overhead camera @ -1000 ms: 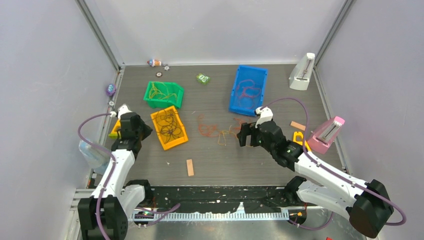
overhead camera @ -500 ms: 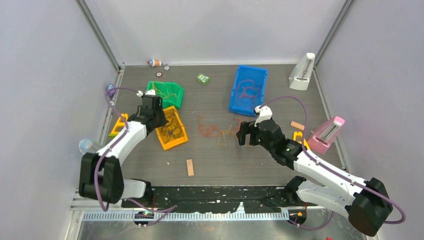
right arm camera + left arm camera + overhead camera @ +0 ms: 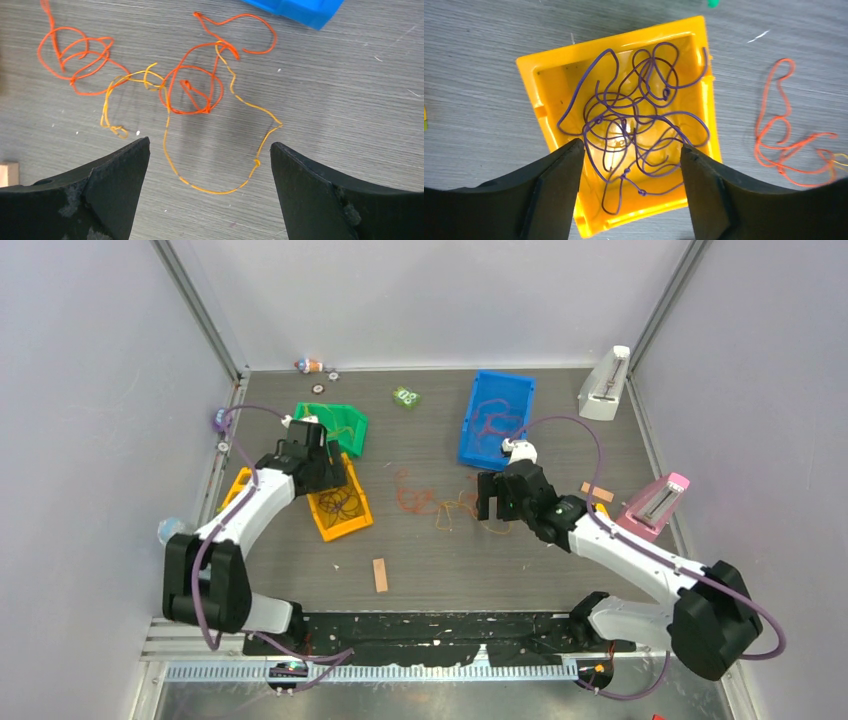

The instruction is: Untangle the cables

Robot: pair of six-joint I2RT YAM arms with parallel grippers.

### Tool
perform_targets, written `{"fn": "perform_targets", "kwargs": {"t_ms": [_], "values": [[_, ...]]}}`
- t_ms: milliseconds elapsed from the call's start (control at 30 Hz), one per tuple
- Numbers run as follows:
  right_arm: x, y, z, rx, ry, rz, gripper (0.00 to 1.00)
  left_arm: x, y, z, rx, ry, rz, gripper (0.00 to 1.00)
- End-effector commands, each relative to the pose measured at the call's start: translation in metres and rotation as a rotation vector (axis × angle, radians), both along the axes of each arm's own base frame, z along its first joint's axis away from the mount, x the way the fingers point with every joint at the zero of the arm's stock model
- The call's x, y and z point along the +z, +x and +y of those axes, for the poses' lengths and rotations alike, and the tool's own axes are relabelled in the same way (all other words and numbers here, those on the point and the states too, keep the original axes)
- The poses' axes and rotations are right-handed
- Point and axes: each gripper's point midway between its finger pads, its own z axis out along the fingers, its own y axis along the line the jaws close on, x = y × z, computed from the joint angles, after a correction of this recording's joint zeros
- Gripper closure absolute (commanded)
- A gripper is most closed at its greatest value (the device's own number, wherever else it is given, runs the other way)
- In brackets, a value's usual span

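Orange and yellow cables [image 3: 189, 87] lie tangled on the surface [image 3: 325, 100] directly below the right fingers [image 3: 115, 180], spread wide; the left arm [image 3: 250, 512] is farther off.

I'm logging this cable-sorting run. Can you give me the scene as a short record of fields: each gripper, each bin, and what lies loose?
left gripper: open, empty, above the orange bin
right gripper: open, empty, above the orange cables
orange bin: tangle of dark purple cables
green bin: yellow-green cables
blue bin: red cables
table: orange cables and a yellow cable lie loose, crossing one another, between the orange bin and the blue bin
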Motion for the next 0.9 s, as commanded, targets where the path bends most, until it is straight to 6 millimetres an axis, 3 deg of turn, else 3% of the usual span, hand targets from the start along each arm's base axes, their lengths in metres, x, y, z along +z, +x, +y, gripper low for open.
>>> {"fn": "perform_targets", "kwargs": {"t_ms": [0,67,100,167,233,367,567,800,867], "values": [[0.006,0.013,-0.002,-0.038,-0.014,0.03,0.05,0.046,0.0,-0.008,-0.04,-0.055,-0.105,0.21],[0.0,0.02,0.001,-0.042,-0.021,0.055,0.05,0.057,-0.004,-0.014,-0.066,-0.09,-0.146,0.04],[-0.006,0.023,0.003,-0.039,-0.025,0.081,0.04,0.064,-0.004,-0.019,-0.084,-0.111,-0.177,0.01],[-0.014,0.029,0.008,-0.03,-0.018,0.111,0.02,0.08,-0.007,-0.029,-0.137,-0.153,-0.243,0.0],[-0.022,0.034,0.011,-0.033,-0.011,0.14,0.08,0.095,-0.011,-0.044,-0.203,-0.193,-0.299,0.0],[-0.035,0.034,0.017,-0.028,0.002,0.186,0.12,0.108,-0.024,-0.099,-0.384,-0.296,-0.361,0.05],[-0.035,0.021,0.018,-0.008,0.048,0.191,0.07,0.094,-0.039,-0.176,-0.599,-0.374,-0.34,0.09],[-0.013,0.01,-0.006,-0.057,0.031,0.126,0.06,0.068,-0.049,-0.235,-0.746,-0.405,-0.231,0.16],[-0.009,0.01,-0.017,-0.095,0.031,0.106,0.12,0.055,-0.052,-0.249,-0.77,-0.401,-0.19,0.22]]}}
